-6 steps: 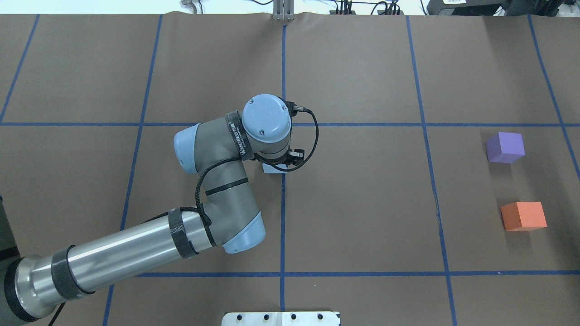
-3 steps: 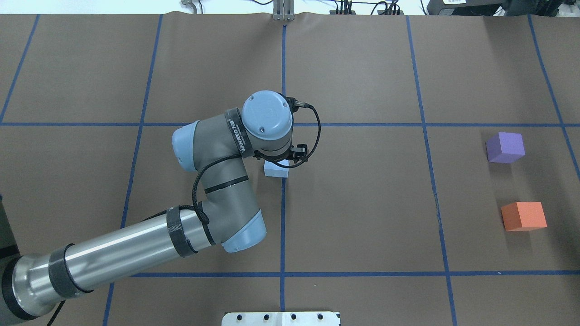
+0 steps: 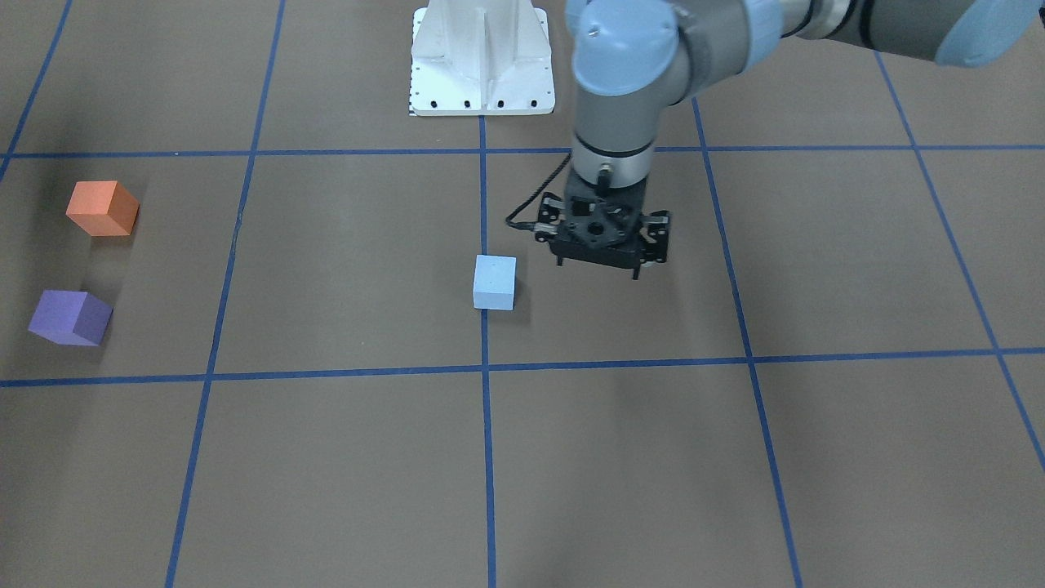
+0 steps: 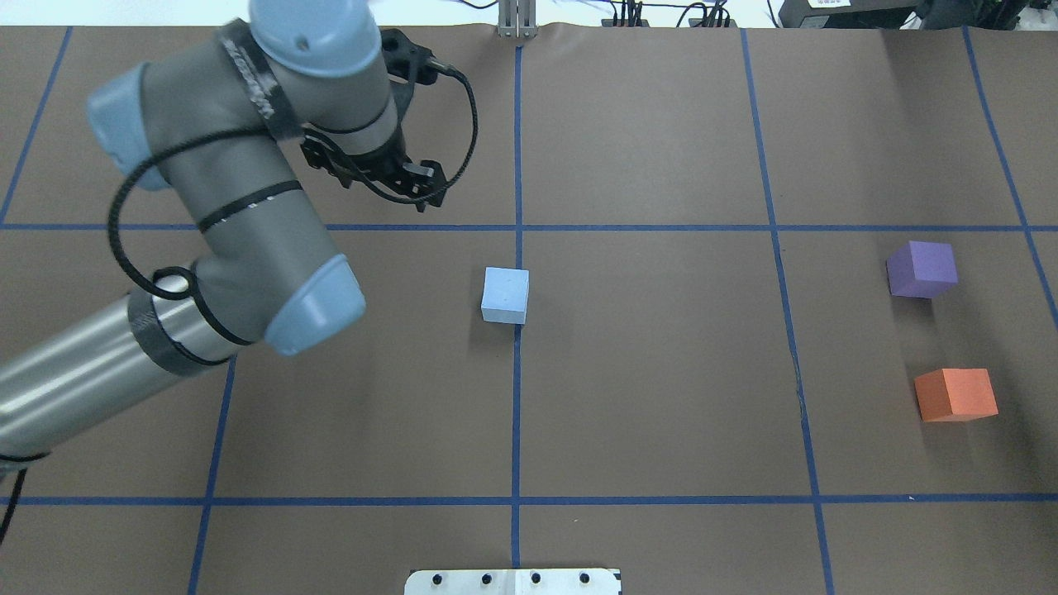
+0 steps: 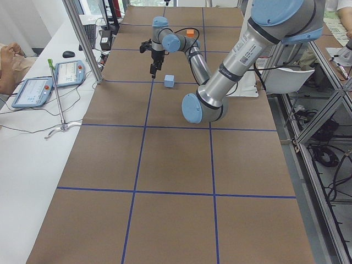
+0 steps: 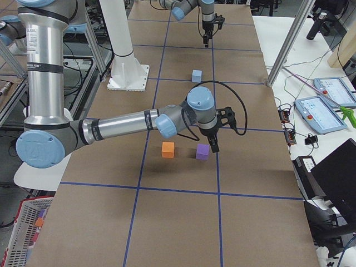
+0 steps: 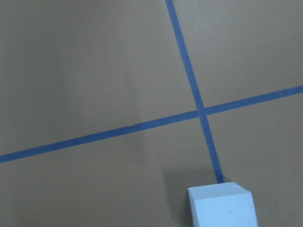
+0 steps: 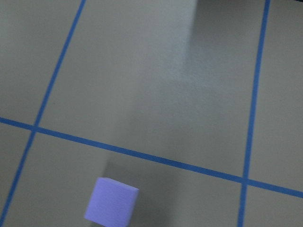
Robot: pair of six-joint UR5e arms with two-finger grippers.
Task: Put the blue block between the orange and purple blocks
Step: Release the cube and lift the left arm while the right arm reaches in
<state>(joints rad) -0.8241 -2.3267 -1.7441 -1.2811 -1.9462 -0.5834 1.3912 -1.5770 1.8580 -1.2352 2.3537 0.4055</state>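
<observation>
The light blue block (image 4: 505, 295) rests free on the brown table by the centre tape line; it also shows in the front view (image 3: 495, 282) and at the bottom of the left wrist view (image 7: 221, 205). My left gripper (image 4: 376, 175) hangs open and empty above the table, up and to the left of the block (image 3: 599, 269). The purple block (image 4: 922, 268) and the orange block (image 4: 955, 394) sit at the far right with a gap between them. My right gripper (image 6: 214, 146) shows only in the exterior right view, beside the purple block (image 6: 202, 151); it is open and empty.
Blue tape lines (image 4: 517, 397) divide the table into squares. The white robot base plate (image 3: 482, 65) stands at the robot's edge. Tablets (image 6: 320, 105) and a metal pole (image 6: 289, 41) stand on the white bench beyond the table's far edge.
My left gripper has risen off the blue block and swung away to the far left. The block stays on the table where it was.
</observation>
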